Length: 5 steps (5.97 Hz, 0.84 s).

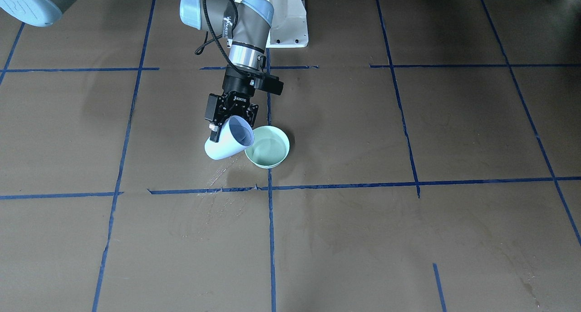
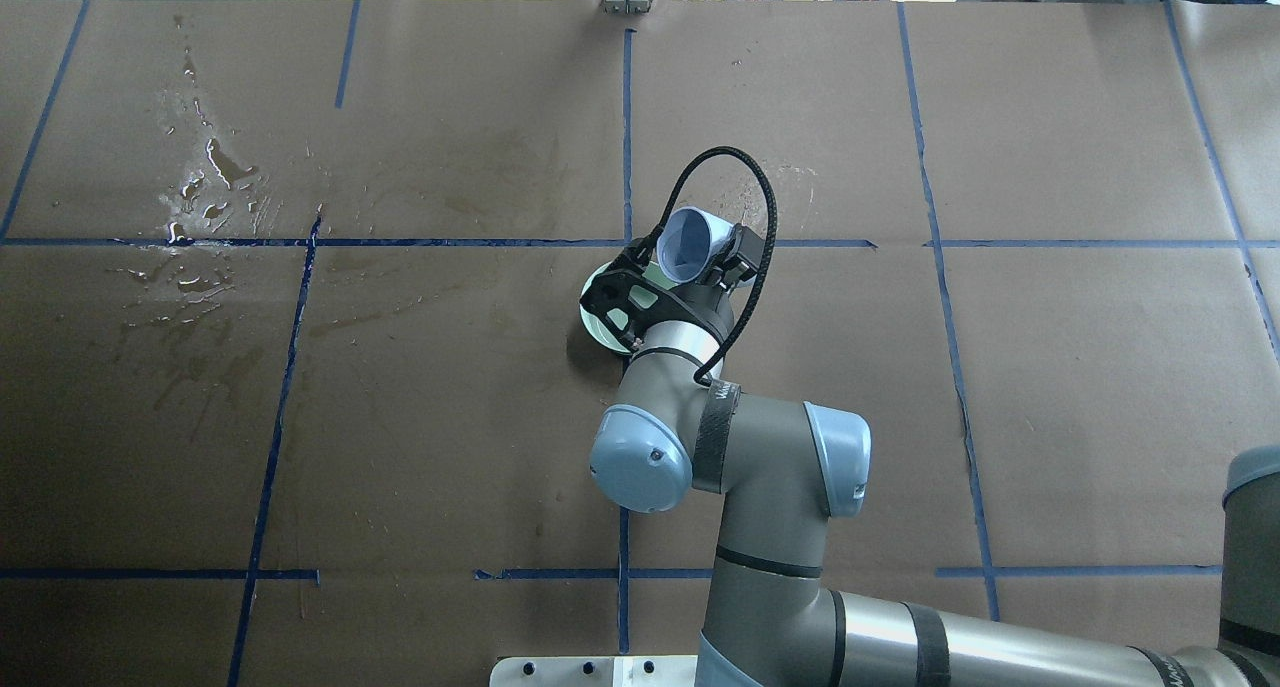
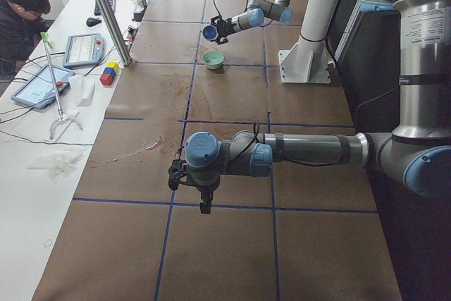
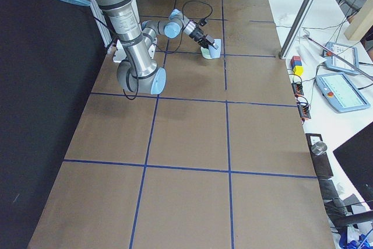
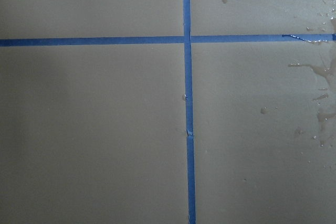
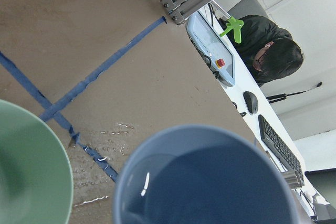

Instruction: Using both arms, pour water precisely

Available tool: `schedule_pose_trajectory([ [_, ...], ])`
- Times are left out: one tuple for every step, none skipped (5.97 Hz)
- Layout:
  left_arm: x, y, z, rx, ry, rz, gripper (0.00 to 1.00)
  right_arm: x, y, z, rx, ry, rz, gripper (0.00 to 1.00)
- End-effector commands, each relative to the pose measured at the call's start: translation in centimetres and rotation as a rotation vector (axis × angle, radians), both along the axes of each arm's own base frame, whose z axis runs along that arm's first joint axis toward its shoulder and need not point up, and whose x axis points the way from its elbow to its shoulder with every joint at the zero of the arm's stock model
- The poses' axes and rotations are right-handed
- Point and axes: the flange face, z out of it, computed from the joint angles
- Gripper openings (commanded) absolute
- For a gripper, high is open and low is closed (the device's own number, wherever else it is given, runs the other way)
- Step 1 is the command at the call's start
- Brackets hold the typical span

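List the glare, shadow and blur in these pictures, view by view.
Overhead exterior: spilled water glares white at far left. Front-facing: even light, a soft shadow below the cup. Right wrist: the cup's rim and the bowl are close and soft. Left wrist: dimmer toward the left edge.

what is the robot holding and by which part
The right gripper holds a tilted cup, jaws across its side wall near the rim. The left gripper holds nothing.
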Motion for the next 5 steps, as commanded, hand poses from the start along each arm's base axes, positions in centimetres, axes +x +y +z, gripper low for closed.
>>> schedule_pose_trajectory([
  [0.0, 0.0, 0.0, -0.001, 0.002, 0.0, 1.0, -0.8, 0.4, -0.2, 0.011, 0.089, -0.006, 0.0],
  [-0.1, 0.0, 0.0, -0.002, 0.002, -0.002, 1.0, -1.0, 0.7, 0.2, 0.01, 0.131, -0.012, 0.0],
  [0.0, 0.0, 0.0, -0.003, 0.002, -0.001, 1.0, -1.0, 1.0, 0.0, 0.022, 0.179, -0.011, 0.0],
  [0.0, 0.0, 0.0, -0.003, 0.002, -0.001, 1.0, -1.3, 1.4, -0.3, 0.025, 0.204, -0.023, 0.0],
  [0.0, 0.0, 0.0, -0.003, 0.002, -0.001, 1.0, -1.5, 1.8, -0.2, 0.036, 0.224, -0.024, 0.0],
])
